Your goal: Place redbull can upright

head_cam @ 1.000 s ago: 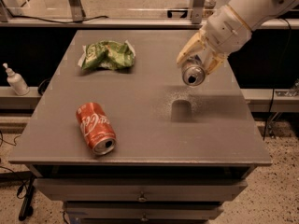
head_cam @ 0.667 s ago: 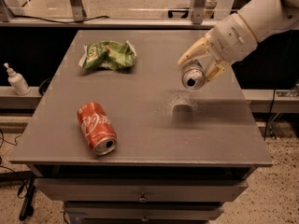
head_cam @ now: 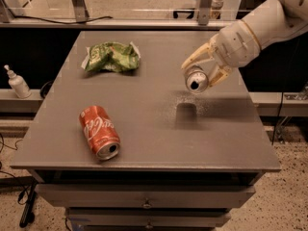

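The redbull can [head_cam: 196,79] is a slim silver can, seen end-on with its silver top facing the camera. My gripper [head_cam: 202,70] is shut on it and holds it tilted on its side in the air above the right half of the grey table [head_cam: 144,143]. Its shadow falls on the tabletop just below. My white arm reaches in from the upper right. The can's body is mostly hidden behind its own top.
A red Coca-Cola can [head_cam: 98,131] lies on its side near the front left of the table. A crumpled green chip bag [head_cam: 111,57] lies at the back left. A white bottle [head_cam: 18,83] stands off the table at the left.
The arm has swung slightly, rotating the can in the air; the can stays held at about the same spot above the table.
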You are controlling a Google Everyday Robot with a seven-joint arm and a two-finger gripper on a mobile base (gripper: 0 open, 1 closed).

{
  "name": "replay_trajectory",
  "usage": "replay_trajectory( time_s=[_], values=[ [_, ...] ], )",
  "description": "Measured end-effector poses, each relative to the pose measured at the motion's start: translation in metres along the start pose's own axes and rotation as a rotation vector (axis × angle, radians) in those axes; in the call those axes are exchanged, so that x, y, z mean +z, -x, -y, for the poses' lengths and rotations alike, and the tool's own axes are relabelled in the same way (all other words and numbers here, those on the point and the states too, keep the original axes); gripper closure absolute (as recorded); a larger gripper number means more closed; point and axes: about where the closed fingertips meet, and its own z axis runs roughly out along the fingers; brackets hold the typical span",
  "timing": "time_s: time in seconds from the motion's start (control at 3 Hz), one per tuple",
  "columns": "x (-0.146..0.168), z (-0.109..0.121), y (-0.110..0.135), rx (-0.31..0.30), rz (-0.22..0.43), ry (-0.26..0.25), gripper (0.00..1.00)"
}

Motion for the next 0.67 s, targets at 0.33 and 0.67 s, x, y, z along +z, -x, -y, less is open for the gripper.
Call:
replay_trajectory(
  time_s=[0.33, 0.67],
  values=[
    [0.011, 0.012, 0.000, 0.145, -0.137, 0.080, 1.00],
    [0.002, 0.016, -0.013, 0.257, -0.187, 0.086, 1.00]
  ],
)
